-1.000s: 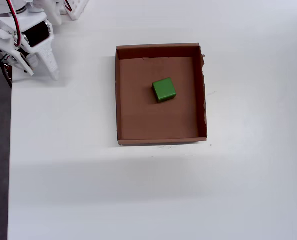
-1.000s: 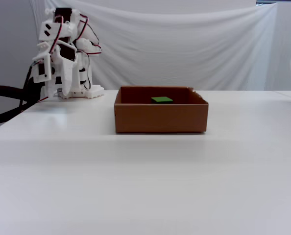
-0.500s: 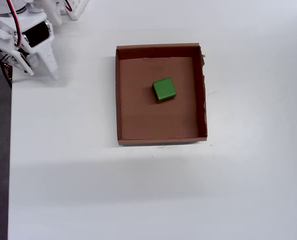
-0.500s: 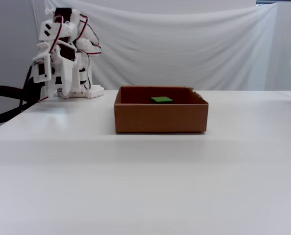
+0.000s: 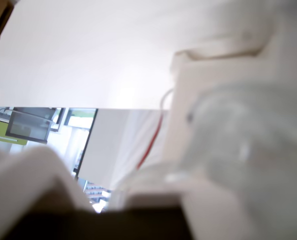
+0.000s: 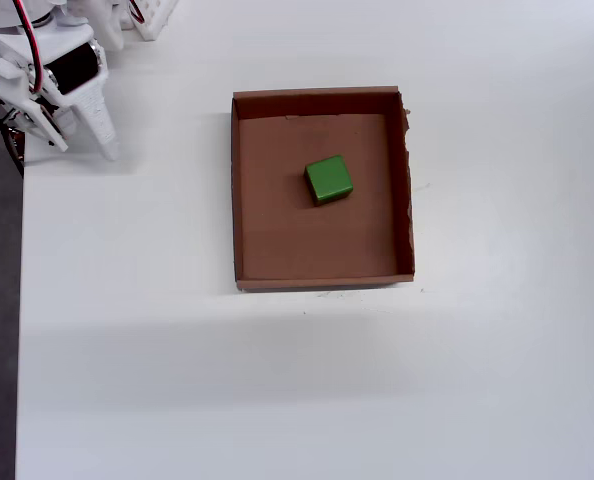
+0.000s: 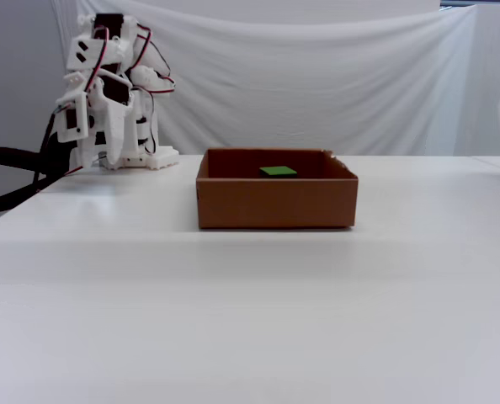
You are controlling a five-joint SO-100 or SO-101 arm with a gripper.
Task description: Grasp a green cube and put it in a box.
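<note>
The green cube lies inside the box, a little above its middle in the overhead view. In the fixed view only the cube's top shows over the box's brown front wall. My gripper is far from both, folded back over the table's top-left corner. Its white fingers read as one closed point with nothing in them. The wrist view shows blurred white gripper parts, bright table and the room beyond.
The white arm with red wires stands folded at the back left, by the table's left edge. A white curtain hangs behind the table. Bare white tabletop surrounds the box on all sides.
</note>
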